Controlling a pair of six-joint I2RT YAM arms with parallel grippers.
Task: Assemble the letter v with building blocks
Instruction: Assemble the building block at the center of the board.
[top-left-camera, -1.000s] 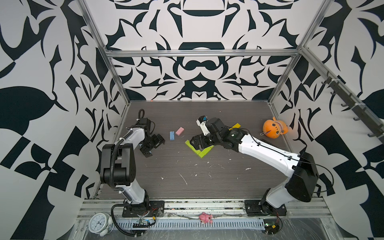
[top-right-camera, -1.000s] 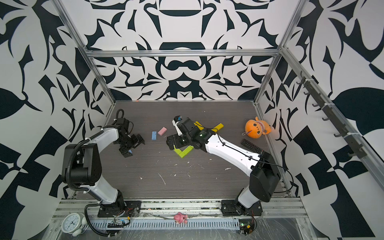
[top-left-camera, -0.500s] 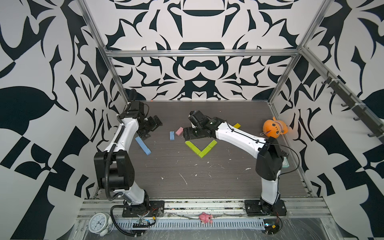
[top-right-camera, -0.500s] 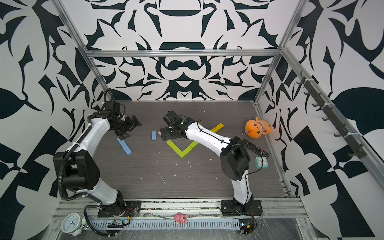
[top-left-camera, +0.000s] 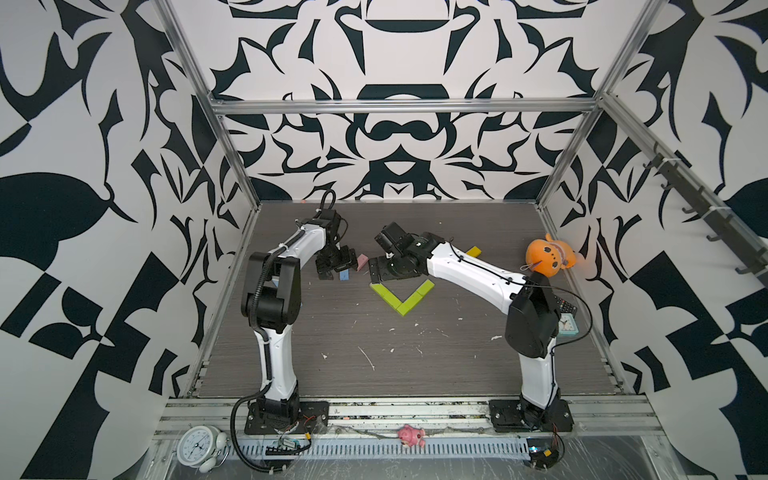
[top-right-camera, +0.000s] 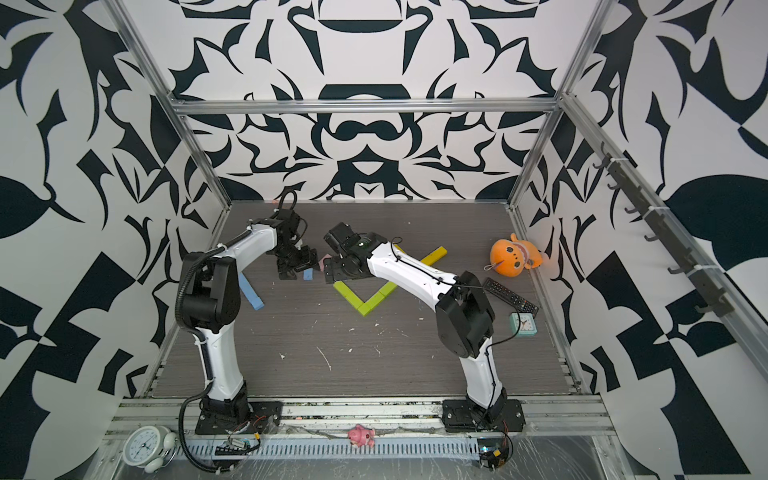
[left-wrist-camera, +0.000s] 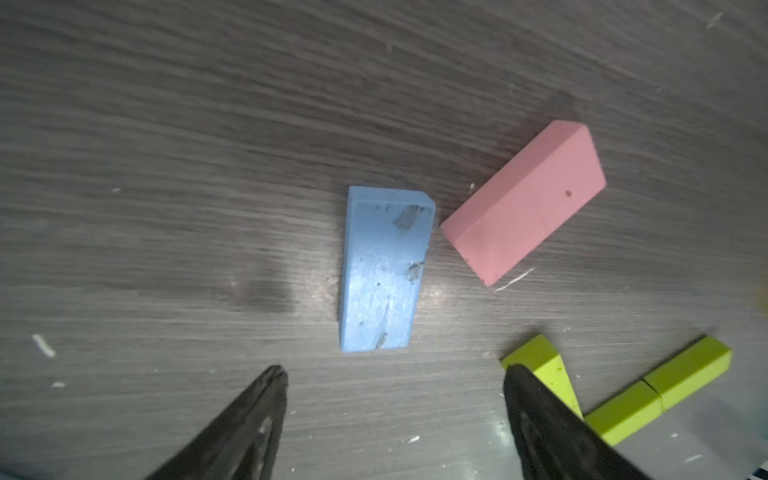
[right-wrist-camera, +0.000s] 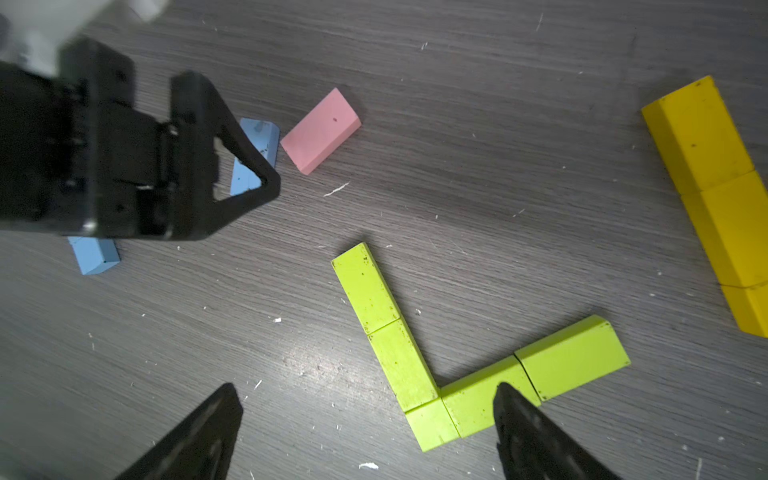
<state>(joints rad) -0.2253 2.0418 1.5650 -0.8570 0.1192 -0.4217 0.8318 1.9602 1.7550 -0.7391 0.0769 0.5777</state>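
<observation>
Near the middle of the dark grey wood-grain tabletop (top-left-camera: 415, 374), a V of 5 lime green matte rectangular bricks (right-wrist-camera: 403, 361). Laid flat and end to end with tight seams: 2 long ones plus 1 short corner piece on one stroke, 2 more on the other, point toward the arm bases. Peppered with small dark specks.

Beyond the V toward the back wall, yellow matte bricks (right-wrist-camera: 706, 137) in 2 angled strokes, forming another V, apart from the lime pieces.

On the left arm's side of the V, 1 pink matte brick (left-wrist-camera: 523, 203), clean but for 1 dark dot. Just beside it, 1 short light blue brick (left-wrist-camera: 382, 270) with grey scuffs on top; corners nearly meeting, contact unclear. Further toward the table's left edge, 1 long light blue brick (top-right-camera: 250, 293), well apart from the rest.

Left gripper (left-wrist-camera: 395, 374): jaws apart, nothing between them, tips just short of the short light blue brick. Right gripper (right-wrist-camera: 368, 390): jaws spread wide, empty, hanging by the V's open side. In its wrist view, 1 finger overlapping a lime piece; contact impossible to judge.
</observation>
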